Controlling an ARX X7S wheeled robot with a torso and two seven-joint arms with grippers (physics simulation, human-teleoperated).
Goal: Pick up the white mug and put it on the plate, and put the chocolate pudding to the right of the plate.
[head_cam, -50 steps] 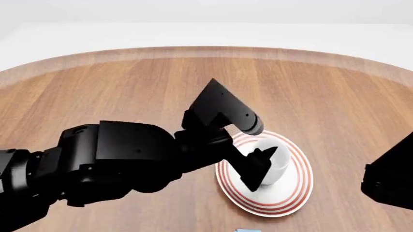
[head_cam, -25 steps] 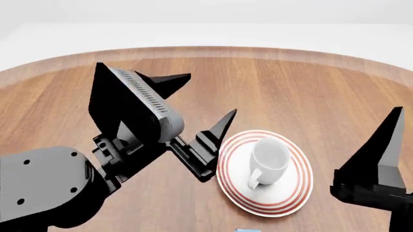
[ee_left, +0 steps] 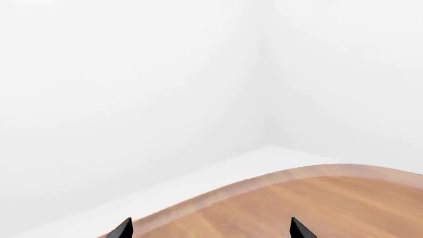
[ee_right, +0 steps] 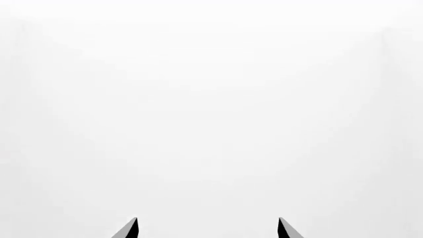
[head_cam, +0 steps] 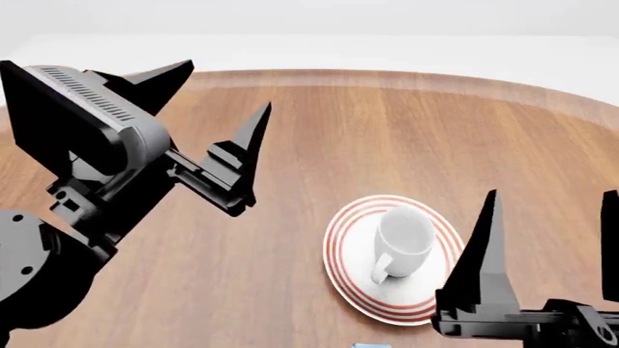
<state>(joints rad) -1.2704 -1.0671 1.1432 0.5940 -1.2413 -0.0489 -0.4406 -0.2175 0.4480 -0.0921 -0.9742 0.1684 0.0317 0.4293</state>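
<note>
The white mug (head_cam: 404,243) stands upright on the red-ringed plate (head_cam: 341,243), handle towards the near side. Only a light blue sliver of the chocolate pudding (head_cam: 370,346) shows, at the bottom edge of the head view, just nearer than the plate. My left gripper (head_cam: 225,87) is open and empty, raised well above the table to the left of the plate, pointing to the far side. In the left wrist view (ee_left: 210,224) only its tips show, over the table's far edge. My right gripper (head_cam: 551,196) is open and empty, raised to the right of the plate. The right wrist view (ee_right: 207,223) shows only white wall.
The round wooden table (head_cam: 406,130) has a pale rim, also seen in the left wrist view (ee_left: 317,203). White floor and walls lie beyond it. Nothing else stands on the visible wood.
My left gripper has let go of the mug, opened wide and swung up and away to the left. My right gripper has moved further into view beside the plate. The mug stays on the plate.
</note>
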